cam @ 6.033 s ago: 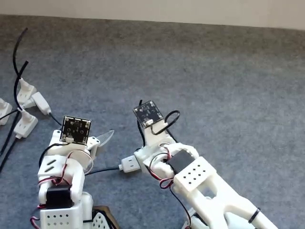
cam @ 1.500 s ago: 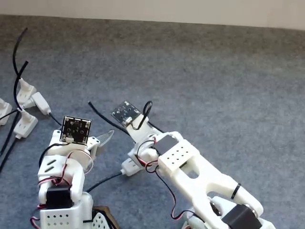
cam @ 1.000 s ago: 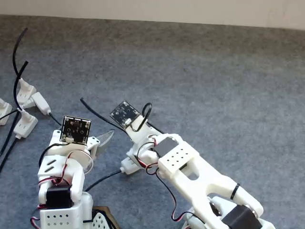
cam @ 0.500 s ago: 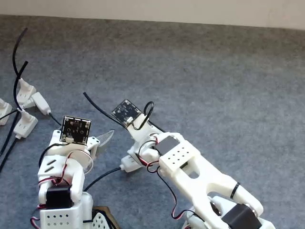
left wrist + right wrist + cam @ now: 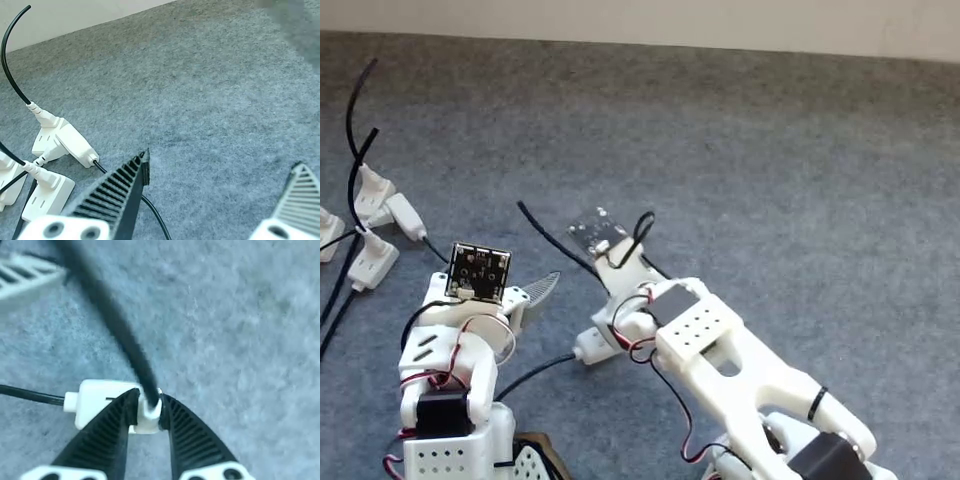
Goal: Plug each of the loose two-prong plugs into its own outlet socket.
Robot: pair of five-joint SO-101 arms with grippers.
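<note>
My right gripper point(image 5: 149, 396) is shut on a small white two-prong plug point(image 5: 149, 412), whose black cable point(image 5: 107, 325) runs up and away. The plug sits against the end of a white outlet socket point(image 5: 95, 401) lying on the carpet. In the high view this socket point(image 5: 586, 347) lies low in the middle under the right gripper point(image 5: 605, 332), and its own cable trails toward the left arm's base. My left gripper point(image 5: 221, 159) hangs open above bare carpet, holding nothing, and stands left of that socket in the high view point(image 5: 538, 292).
Several white sockets with plugs and black cables lie at the far left point(image 5: 375, 190) point(image 5: 372, 262); two of them point(image 5: 62, 142) point(image 5: 46, 192) are near the left gripper. Grey carpet point(image 5: 790, 190) spreads free to the right and back.
The right wrist has turned and shifted slightly right, and the free end of the held plug's black cable has swung to the right. The left arm has kept still.
</note>
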